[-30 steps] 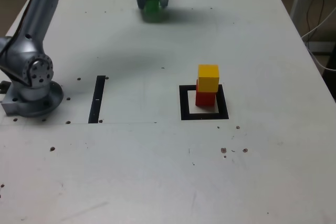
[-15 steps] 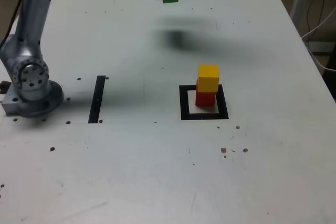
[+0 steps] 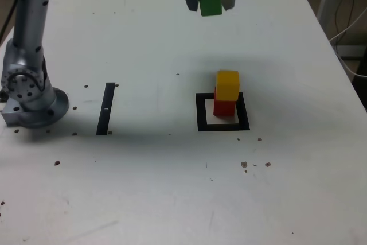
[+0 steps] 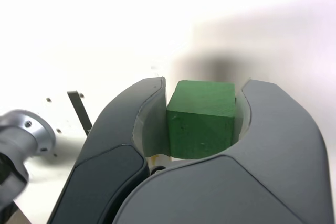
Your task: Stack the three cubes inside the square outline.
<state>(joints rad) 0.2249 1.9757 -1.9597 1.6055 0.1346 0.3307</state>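
Yellow cube (image 3: 227,85) sits atop the red cube (image 3: 224,108) inside the square outline (image 3: 201,113).

Green block (image 4: 202,129): near the frame's centre, clamped in the gripper (image 4: 207,81)
Black strip (image 4: 79,109): flat on the white table (image 4: 115,30), near the arm's base (image 4: 23,137)
Arm's base: at the frame's edge
Shadow (image 4: 218,69): blurred, on the table

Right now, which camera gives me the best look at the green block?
The wrist view: it shows the green cube large and close, two faces plain, between the fingers of the gripper. The exterior view shows it small, held above the table, but adds the yellow cube.
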